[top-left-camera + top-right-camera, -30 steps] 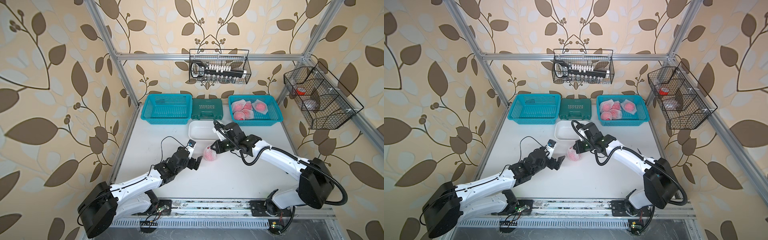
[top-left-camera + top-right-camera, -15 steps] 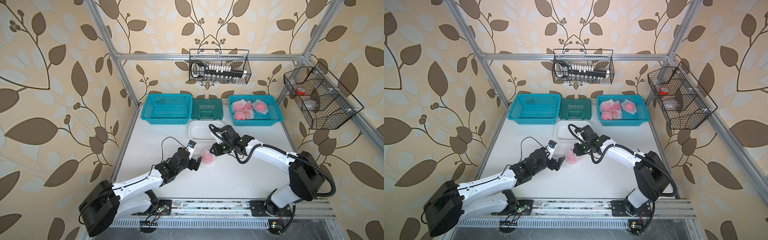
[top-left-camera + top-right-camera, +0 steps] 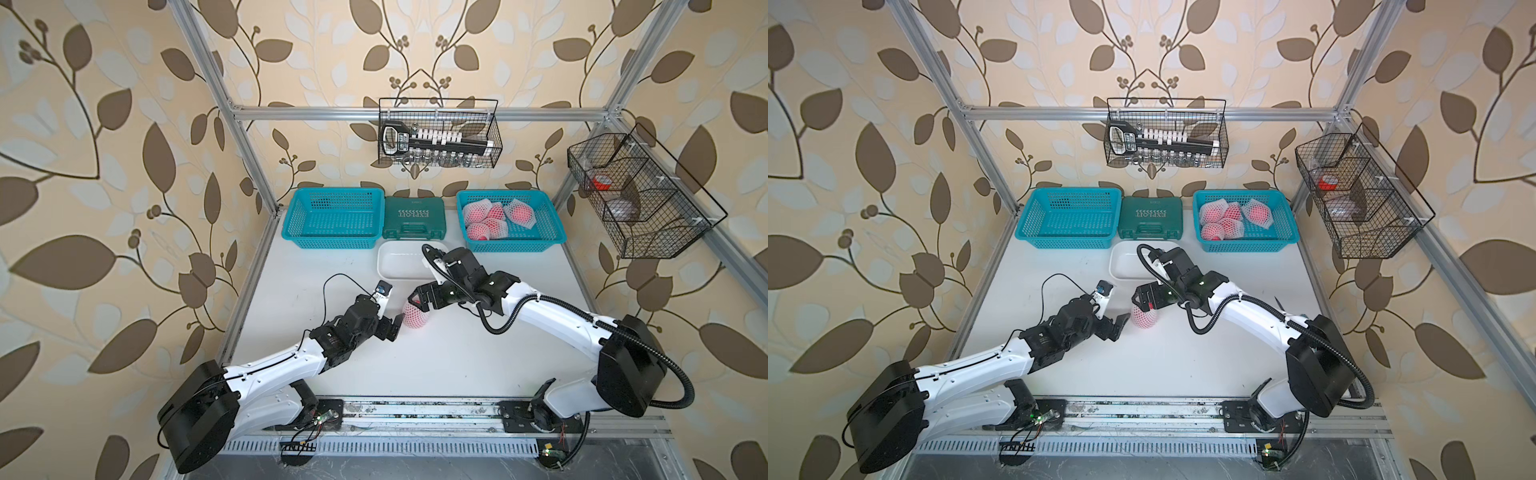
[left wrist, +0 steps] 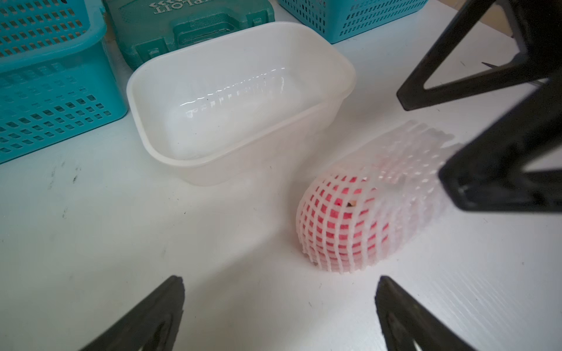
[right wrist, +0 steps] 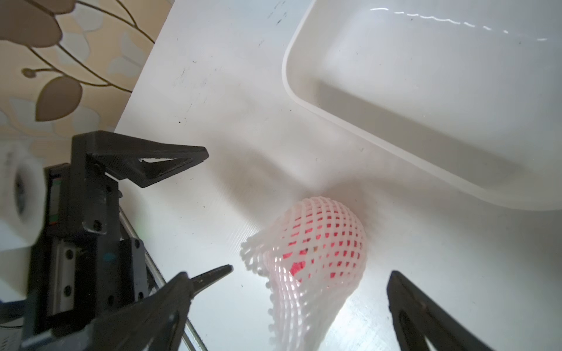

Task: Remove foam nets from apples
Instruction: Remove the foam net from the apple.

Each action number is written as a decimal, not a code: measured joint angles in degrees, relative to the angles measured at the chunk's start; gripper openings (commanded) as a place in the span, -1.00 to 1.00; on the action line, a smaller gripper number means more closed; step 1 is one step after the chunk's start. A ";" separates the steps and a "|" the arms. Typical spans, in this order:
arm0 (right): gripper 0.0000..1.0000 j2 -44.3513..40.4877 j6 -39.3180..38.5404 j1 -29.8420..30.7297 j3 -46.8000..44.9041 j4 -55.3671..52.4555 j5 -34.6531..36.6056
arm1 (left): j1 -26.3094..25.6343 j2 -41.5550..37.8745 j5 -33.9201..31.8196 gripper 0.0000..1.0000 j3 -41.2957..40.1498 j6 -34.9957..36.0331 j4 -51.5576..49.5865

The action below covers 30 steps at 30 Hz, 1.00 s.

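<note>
Round red-pink apple [image 4: 343, 220] in white foam mesh net [image 5: 304, 301] on white tabletop [image 3: 457, 357].
We find it near the white plastic tub [image 3: 399, 268]; left gripper [image 4: 281, 281] and right gripper [image 5: 288, 274] both stand wide, gripping nothing.

**Robot lab cell with a homely skin**

A robotics lab cell, not a home: leaf wallpaper [image 3: 104, 208] lines the walls behind a bare aluminium frame [image 3: 415, 112]. The left arm [image 3: 274, 370] and right arm [image 3: 557, 320] are mounted on a metal rail [image 3: 415, 409] along a white table [image 3: 436, 365]. Wire baskets [image 3: 438, 133] hang from the frame (one holds a black tool [image 3: 399, 141]), and loose wiring [image 3: 307, 432] shows by the rail.
</note>
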 measured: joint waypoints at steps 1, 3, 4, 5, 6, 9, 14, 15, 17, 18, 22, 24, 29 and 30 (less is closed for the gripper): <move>1.00 0.26 -0.20 0.66 0.04 -0.13 0.55 | 0.00 0.00 0.00 0.97 0.00 0.00 0.02; 1.00 1.73 -0.72 1.79 0.96 -1.01 1.49 | 0.02 -0.15 0.00 0.97 -0.13 -0.02 0.04; 1.00 2.58 -0.92 2.21 1.60 -1.38 1.90 | 0.04 -0.28 0.00 0.97 -0.26 -0.02 0.04; 1.00 3.78 -1.18 2.71 2.43 -1.75 2.71 | 0.33 -0.52 0.04 0.97 -0.46 -0.07 0.04; 0.99 4.94 -1.46 3.08 3.08 -2.10 3.50 | 0.35 -0.76 0.04 0.97 -0.72 -0.07 0.07; 0.97 7.72 -2.16 3.54 4.22 -3.08 5.18 | 0.35 -1.16 0.07 0.97 -1.11 -0.11 0.02; 0.34 10.38 -3.08 3.63 4.46 -3.93 6.56 | 0.35 -1.16 0.07 0.97 -1.36 -0.11 0.00; 0.11 10.62 -3.17 3.63 4.55 -4.04 6.49 | 0.35 -1.14 0.07 0.97 -1.36 -0.11 0.02; -0.22 10.99 -3.32 3.63 4.96 -4.24 6.32 | 0.35 -1.14 0.07 0.97 -1.36 -0.11 0.02; -0.36 11.02 -3.54 3.63 5.11 -4.33 6.16 | 0.35 -1.14 0.07 0.97 -1.36 -0.09 0.00; -1.00 10.82 -3.41 3.63 5.42 -4.55 5.35 | 0.35 -1.14 0.07 0.97 -1.36 -0.09 0.00; -1.00 10.21 -3.48 3.63 5.42 -5.03 5.01 | 0.35 -1.14 0.04 0.97 -1.36 -0.09 -0.02; -1.00 6.91 -3.15 2.32 5.16 -5.25 -0.31 | 0.35 -1.36 0.04 0.97 -1.36 -0.07 -0.04; -1.00 5.88 -2.89 1.51 4.81 -4.52 -1.92 | 0.35 -1.49 0.02 0.97 -1.36 -0.07 -0.04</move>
